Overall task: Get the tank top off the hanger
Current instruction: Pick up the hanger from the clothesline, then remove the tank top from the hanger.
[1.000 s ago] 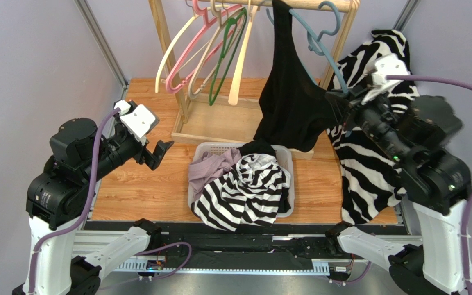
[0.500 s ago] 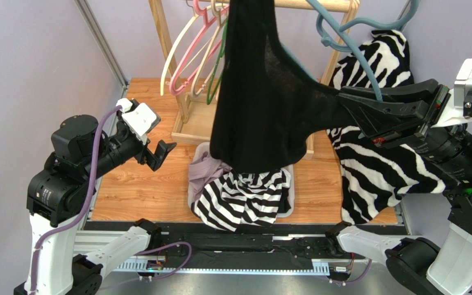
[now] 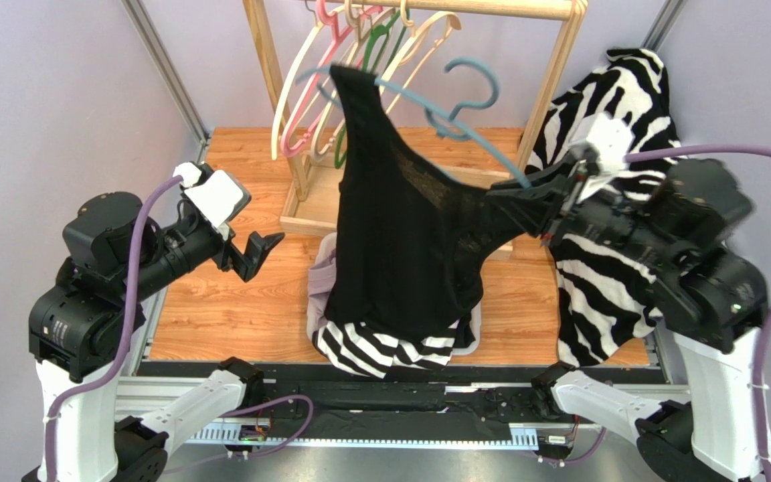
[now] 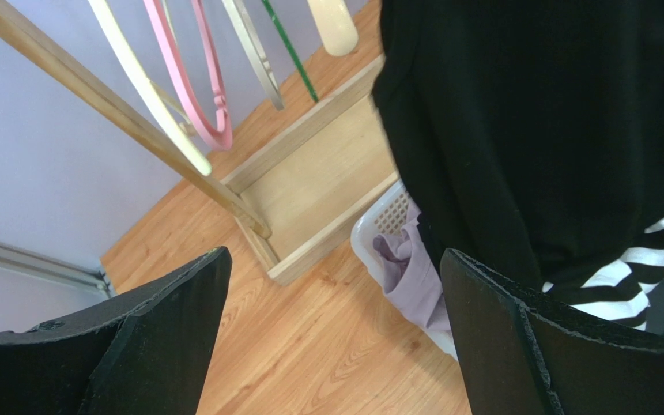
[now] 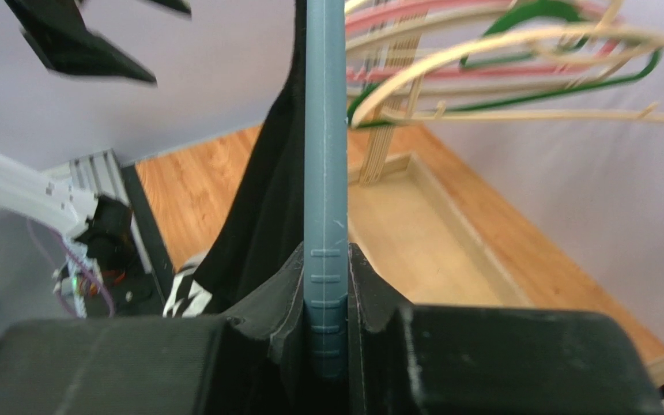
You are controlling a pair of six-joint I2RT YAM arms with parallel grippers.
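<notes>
**Hanger clear of the rail; tank top on it, not yet removed.**
The right pincer [image 5: 327, 290] is clamped narrow on one arm of the blue-grey hanger [image 5: 325, 130] and holds it in the air above the middle of the tabletop [image 3: 219, 311], with the hook free of the wooden rail [image 3: 500, 8]. The black tank top [image 3: 400, 241] hangs from the hanger's far end, its hem draping over the white basket [image 4: 377, 226] toward the near edge. The left pincer [image 4: 335, 259] stands wide and empty over the left side of the tabletop, facing the garment but apart from it. Assessment: unhooking is done. What is left is to grip the fabric and draw the straps off the hanger.
</notes>
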